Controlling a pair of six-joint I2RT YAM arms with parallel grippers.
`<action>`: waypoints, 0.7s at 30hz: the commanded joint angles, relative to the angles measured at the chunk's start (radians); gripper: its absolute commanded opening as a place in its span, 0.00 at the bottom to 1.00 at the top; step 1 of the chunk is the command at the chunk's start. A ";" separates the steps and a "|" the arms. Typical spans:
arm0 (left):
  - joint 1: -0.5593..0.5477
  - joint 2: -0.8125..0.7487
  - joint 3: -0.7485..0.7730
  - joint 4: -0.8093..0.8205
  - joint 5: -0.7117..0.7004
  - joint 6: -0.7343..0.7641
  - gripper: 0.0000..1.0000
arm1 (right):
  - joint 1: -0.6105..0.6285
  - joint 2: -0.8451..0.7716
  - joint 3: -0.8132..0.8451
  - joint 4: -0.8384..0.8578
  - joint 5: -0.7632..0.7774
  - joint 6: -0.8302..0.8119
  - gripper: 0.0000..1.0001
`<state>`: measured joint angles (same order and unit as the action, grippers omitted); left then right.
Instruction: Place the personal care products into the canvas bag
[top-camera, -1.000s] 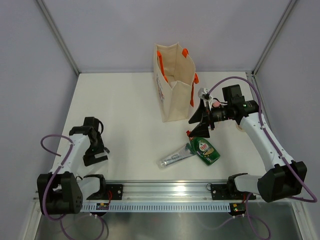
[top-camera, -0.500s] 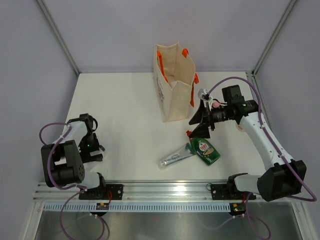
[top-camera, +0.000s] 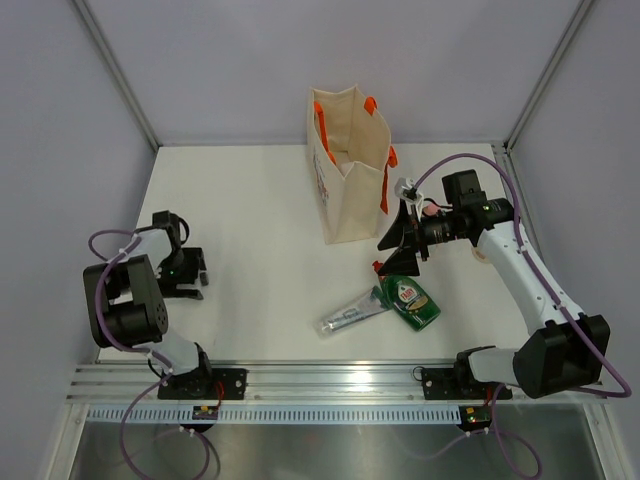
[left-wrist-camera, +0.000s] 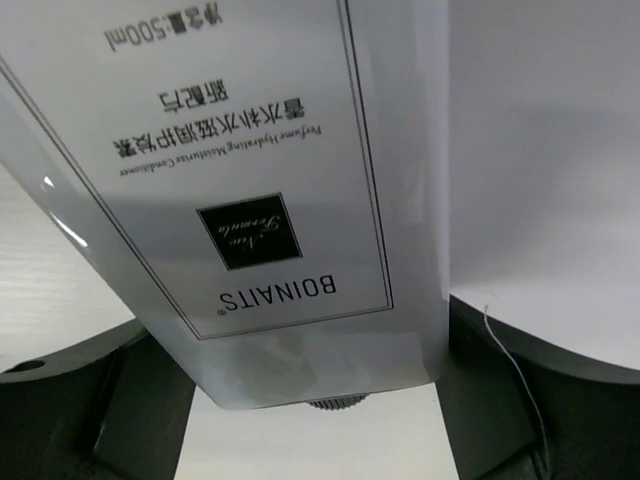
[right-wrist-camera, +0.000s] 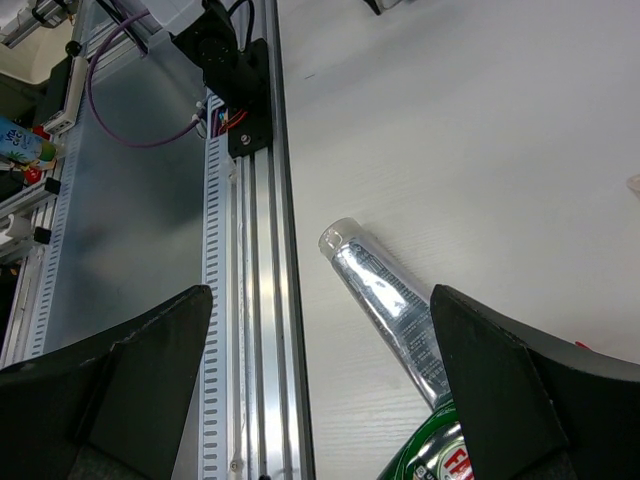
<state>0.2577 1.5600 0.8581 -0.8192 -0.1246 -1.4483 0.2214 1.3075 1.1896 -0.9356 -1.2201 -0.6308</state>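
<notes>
Left wrist view: white bottle seen between left gripper fingers; clamped or not can't be told. Right gripper spread wide, empty, over tube + green bottle. Step: pickup. Next: firm grip needed, then carry to canvas bag, well apart.

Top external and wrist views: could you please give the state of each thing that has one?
canvas bag: upright, mouth open.
green red-capped bottle: lying on its side.
silvery tube: lying flat.
left gripper: straddling the white bottle; grip unclear.
white bottle: between that gripper's fingers.
right gripper: open, empty.
</notes>
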 joint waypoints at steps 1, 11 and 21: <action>-0.061 0.054 0.045 0.302 0.157 0.251 0.00 | -0.007 -0.001 0.028 -0.008 -0.009 -0.024 0.99; -0.245 -0.044 0.042 0.379 0.208 0.603 0.00 | -0.007 -0.007 0.027 -0.008 -0.010 -0.023 0.99; -0.388 -0.224 0.062 0.382 0.186 0.787 0.00 | -0.007 -0.007 0.024 -0.003 -0.005 -0.026 1.00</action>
<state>-0.1246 1.4288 0.8898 -0.5190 0.0414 -0.7498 0.2214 1.3079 1.1896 -0.9409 -1.2198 -0.6323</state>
